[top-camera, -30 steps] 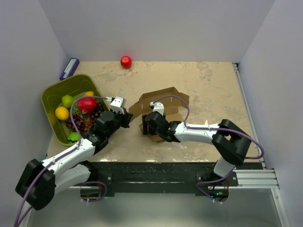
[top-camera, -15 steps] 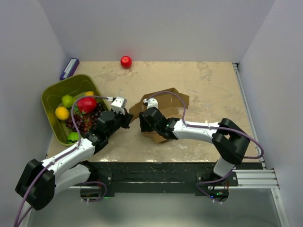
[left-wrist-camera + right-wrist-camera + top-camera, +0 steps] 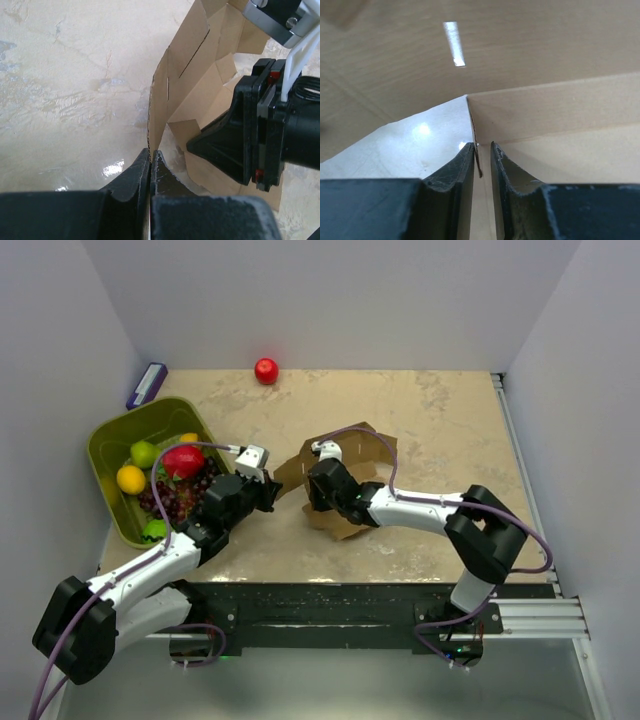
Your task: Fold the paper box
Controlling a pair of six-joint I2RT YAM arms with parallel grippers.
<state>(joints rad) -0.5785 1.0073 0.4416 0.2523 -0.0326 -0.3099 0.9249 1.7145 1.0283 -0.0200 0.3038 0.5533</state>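
The paper box [image 3: 368, 446] is a brown die-cut cardboard sheet, partly raised, lying mid-table between the two arms. My left gripper [image 3: 273, 490] is shut on the near edge of an upright flap [image 3: 159, 100]; the fingertips [image 3: 150, 152] pinch it. My right gripper [image 3: 313, 490] sits over the box's left part. In the right wrist view its jaws [image 3: 481, 147] stand a narrow gap apart, astride a thin cardboard edge [image 3: 475, 137] that lies against the left finger. A box panel [image 3: 545, 115] fills the view behind. The right gripper's black body [image 3: 240, 140] shows in the left wrist view.
An olive-green bin [image 3: 112, 435] of fruit stands at the left, close to the left arm. A red ball [image 3: 266, 370] rests at the back edge. A blue-purple object [image 3: 147, 385] lies at the back left. White walls enclose the table [image 3: 440, 410].
The right gripper's jaws have narrowed around the cardboard edge, and its wrist has shifted slightly toward the back. The box's right flaps moved a little. The left arm is unchanged.
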